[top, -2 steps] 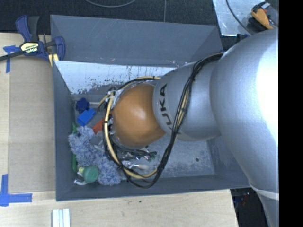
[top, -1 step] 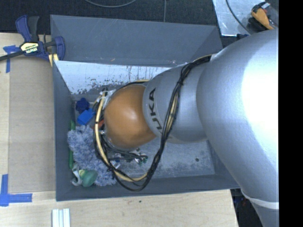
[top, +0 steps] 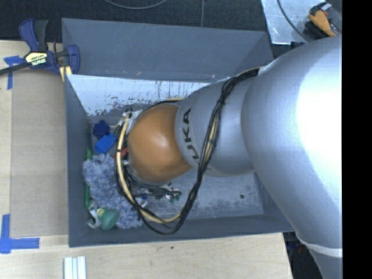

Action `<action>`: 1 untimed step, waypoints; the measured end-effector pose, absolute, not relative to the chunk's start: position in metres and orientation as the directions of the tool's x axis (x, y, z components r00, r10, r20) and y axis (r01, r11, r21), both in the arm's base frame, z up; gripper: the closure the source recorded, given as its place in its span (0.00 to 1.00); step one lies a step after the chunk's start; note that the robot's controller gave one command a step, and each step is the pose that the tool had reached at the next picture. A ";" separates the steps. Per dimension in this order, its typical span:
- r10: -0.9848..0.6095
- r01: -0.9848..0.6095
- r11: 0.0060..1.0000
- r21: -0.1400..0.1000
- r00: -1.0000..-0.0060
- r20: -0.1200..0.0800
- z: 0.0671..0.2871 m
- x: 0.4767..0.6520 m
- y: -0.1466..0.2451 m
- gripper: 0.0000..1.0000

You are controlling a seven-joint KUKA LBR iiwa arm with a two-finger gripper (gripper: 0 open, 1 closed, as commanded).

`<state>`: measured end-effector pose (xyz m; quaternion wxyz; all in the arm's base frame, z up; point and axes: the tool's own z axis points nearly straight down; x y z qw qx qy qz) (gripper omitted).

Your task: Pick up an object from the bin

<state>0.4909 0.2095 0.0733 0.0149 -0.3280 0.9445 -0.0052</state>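
Leftward, blue block (top: 104, 143) beside grey cloth (top: 100, 178).

The arm consists of smooth, rounded silver-grey metal links (top: 290, 127). The forward link carries black "KA" lettering (top: 189, 135). A glossy orange-brown domed cover (top: 154, 147) caps the wrist. Thin black cables (top: 218, 106) cross the links, and a yellow cable (top: 120, 156) loops around the dome.

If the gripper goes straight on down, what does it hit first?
Probably the grey fuzzy cloth left of the orange wrist cover, otherwise the bin floor; depth is unclear from above.
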 end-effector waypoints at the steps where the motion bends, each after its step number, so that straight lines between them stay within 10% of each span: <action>1: -0.619 -0.618 0.786 -0.018 -0.785 -0.020 0.086 0.489 0.209 1.00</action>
